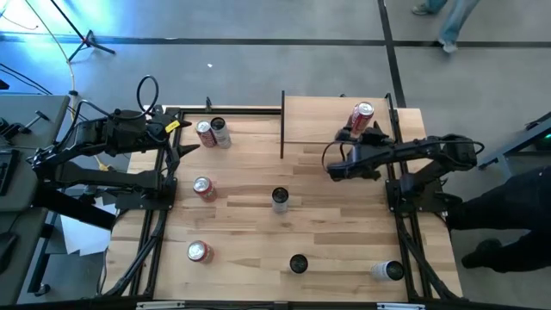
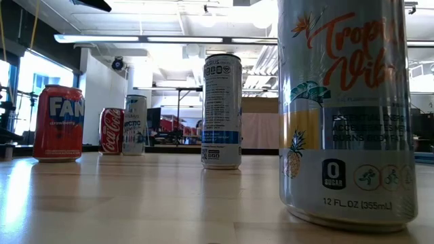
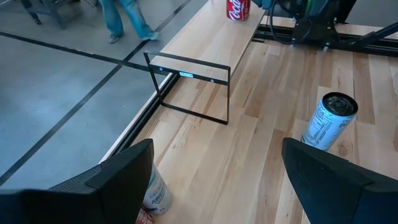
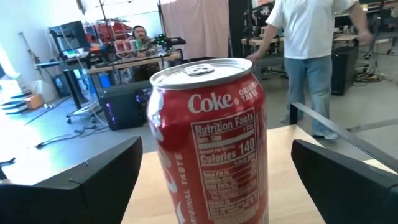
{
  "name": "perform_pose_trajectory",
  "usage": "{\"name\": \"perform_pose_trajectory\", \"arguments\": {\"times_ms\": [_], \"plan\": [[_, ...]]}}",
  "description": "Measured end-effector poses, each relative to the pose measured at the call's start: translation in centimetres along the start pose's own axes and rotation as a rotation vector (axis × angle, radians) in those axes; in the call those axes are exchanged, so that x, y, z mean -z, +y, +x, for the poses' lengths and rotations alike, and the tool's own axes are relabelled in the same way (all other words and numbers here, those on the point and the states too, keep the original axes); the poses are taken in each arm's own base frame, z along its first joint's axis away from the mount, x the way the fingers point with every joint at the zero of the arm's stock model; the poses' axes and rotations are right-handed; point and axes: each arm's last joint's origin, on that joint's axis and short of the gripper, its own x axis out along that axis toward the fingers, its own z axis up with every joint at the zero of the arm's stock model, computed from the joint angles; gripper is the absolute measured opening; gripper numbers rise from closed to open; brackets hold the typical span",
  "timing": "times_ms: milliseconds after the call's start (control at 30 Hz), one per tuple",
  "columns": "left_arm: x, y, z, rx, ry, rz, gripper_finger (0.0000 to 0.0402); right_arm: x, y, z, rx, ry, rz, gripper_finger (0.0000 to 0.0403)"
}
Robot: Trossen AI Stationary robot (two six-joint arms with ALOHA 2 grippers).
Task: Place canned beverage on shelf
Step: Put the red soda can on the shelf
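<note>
Red and shiny, the Coke can [image 1: 362, 117] is standing upright on the shelf [image 1: 318, 120], near the shelf's front edge, right of its middle. The shelf is sitting at the far right part of the table [image 1: 327, 241], with its black frame [image 1: 282, 125] running along its left edge.

In the high view, the right gripper [image 1: 351, 138] is reaching over the shelf right next to the can. In the right wrist view, the can [image 4: 211, 143] is showing big between the two dark fingers [image 4: 93, 180]. The fingers are spread wide apart, with a gap on each side of the can, so they are not squeezing it.

The left gripper [image 1: 176, 138] is waiting at the far left of the table, beside two cans [image 1: 213, 133] standing close together. Its fingers [image 3: 106, 180] are apart and holding nothing.

More cans are standing around the table. A red can [image 1: 204, 189] is sitting on the left side, and another red can [image 1: 199, 251] is nearer on the left. A tall slim can [image 1: 280, 199] is standing in the middle. A dark-topped can [image 1: 298, 263] is near the front edge, and a pale can [image 1: 388, 270] is near the front right corner.

A person [image 4: 308, 56] in a white shirt and jeans is standing in the room past the table.
</note>
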Motion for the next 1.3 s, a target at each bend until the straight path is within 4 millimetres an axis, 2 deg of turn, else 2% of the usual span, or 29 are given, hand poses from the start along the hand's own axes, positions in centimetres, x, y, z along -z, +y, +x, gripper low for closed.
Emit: {"name": "perform_pose_trajectory", "arguments": {"times_ms": [600, 1133, 1300], "plan": [[0.0, 0.0, 0.0, 0.000, 0.000, 0.000, 0.0335, 0.2, 0.3, 1.2, 0.050, -0.012, -0.017, 0.0393], [0.0, 0.0, 0.0, 0.000, 0.000, 0.000, 0.0335, 0.2, 0.4, 1.2, 0.048, -0.014, -0.031, 0.0308], [0.0, 0.0, 0.0, 0.000, -0.001, 0.000, 0.0335, 0.2, 0.4, 1.2, 0.048, -0.013, -0.061, 0.0297]]}}
